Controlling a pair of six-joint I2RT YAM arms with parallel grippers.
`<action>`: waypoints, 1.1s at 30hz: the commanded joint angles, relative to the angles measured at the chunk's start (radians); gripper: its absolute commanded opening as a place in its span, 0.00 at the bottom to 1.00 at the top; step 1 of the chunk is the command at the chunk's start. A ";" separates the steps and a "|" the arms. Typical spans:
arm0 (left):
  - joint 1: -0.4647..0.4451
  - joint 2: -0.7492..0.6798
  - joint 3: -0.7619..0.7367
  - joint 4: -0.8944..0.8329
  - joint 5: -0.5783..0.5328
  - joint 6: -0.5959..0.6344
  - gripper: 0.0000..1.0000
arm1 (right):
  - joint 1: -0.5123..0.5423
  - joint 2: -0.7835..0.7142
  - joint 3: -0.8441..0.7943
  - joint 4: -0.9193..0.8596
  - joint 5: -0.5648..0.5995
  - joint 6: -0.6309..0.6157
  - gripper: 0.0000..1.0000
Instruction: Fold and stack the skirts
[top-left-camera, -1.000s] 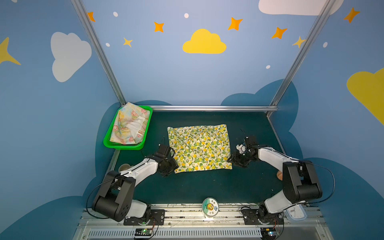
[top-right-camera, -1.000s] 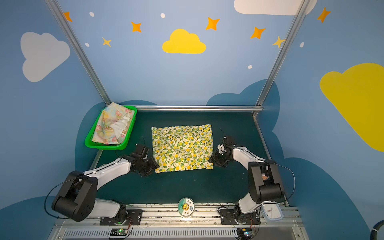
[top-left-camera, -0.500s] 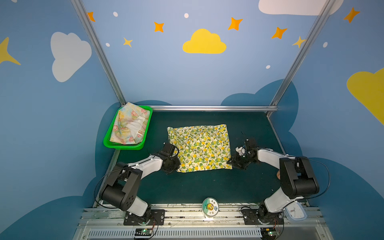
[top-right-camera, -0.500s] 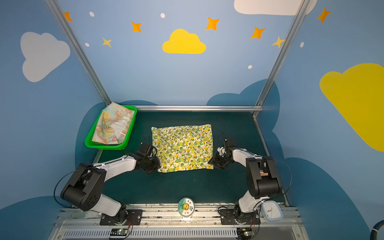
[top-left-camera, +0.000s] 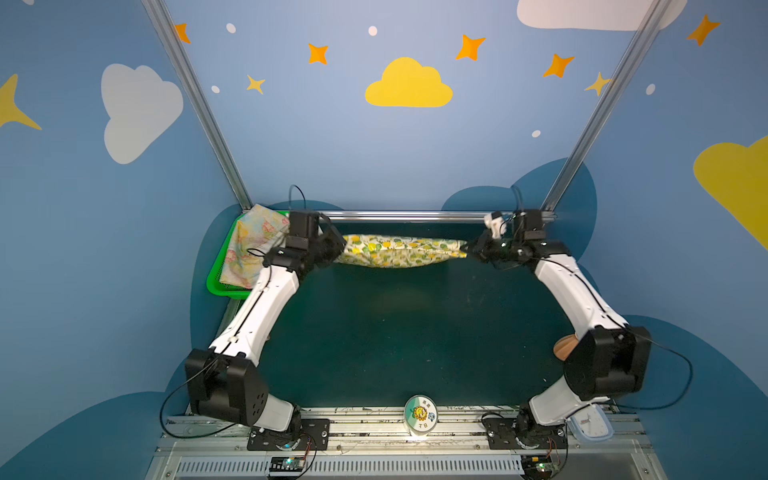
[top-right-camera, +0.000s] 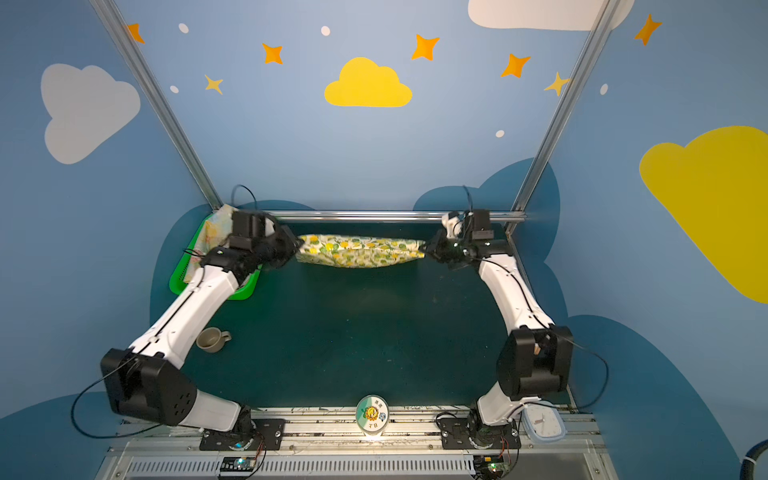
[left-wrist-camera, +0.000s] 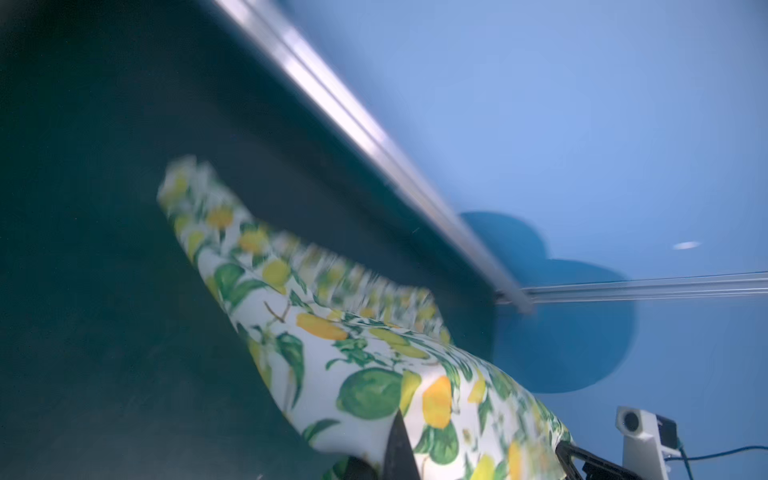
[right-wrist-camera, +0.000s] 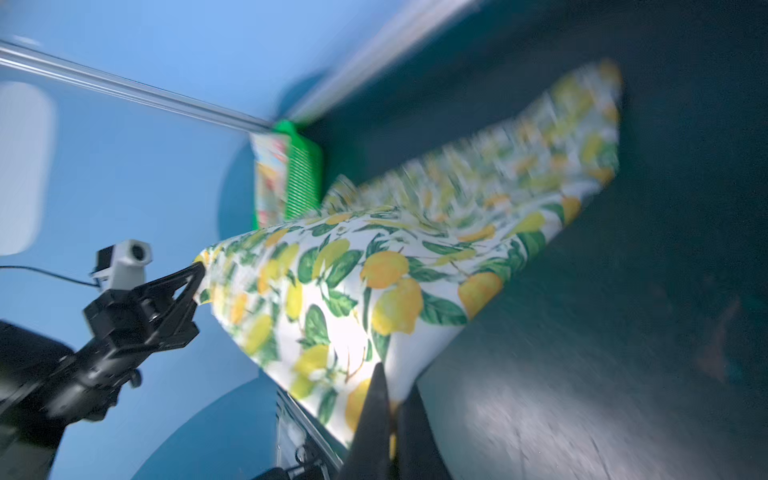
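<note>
since left gripper (top-left-camera: 338, 249) and right gripper (top-left-camera: 467, 249) are each clamped on a lemon skirt (top-left-camera: 399, 254) corner mid-air, tension could pull thin cloth free, skewing the fold.

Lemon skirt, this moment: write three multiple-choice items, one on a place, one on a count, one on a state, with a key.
1. Where is the floral skirt?
A) in the green basket
B) flat on the table
C) over the back rail

2. How many grippers hold the lemon skirt?
A) none
B) one
C) two

3. What state is the lemon skirt in?
A) spread flat
B) held up at both ends, sagging between them
C) folded in the basket

Key:
1 A: it lies in the basket at the back left in both top views.
2 C: the left gripper and the right gripper each pinch one end.
3 B: its middle droops between the two raised arms.
</note>
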 joint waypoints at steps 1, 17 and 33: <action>0.055 -0.100 0.032 -0.116 -0.075 0.038 0.04 | -0.021 -0.149 -0.017 -0.066 0.017 -0.016 0.00; 0.122 -0.164 0.048 -0.121 0.054 0.001 0.04 | -0.030 -0.221 -0.078 0.059 -0.040 0.020 0.00; 0.139 0.326 0.576 -0.110 0.223 0.013 0.04 | -0.057 0.191 0.396 0.003 -0.101 -0.088 0.00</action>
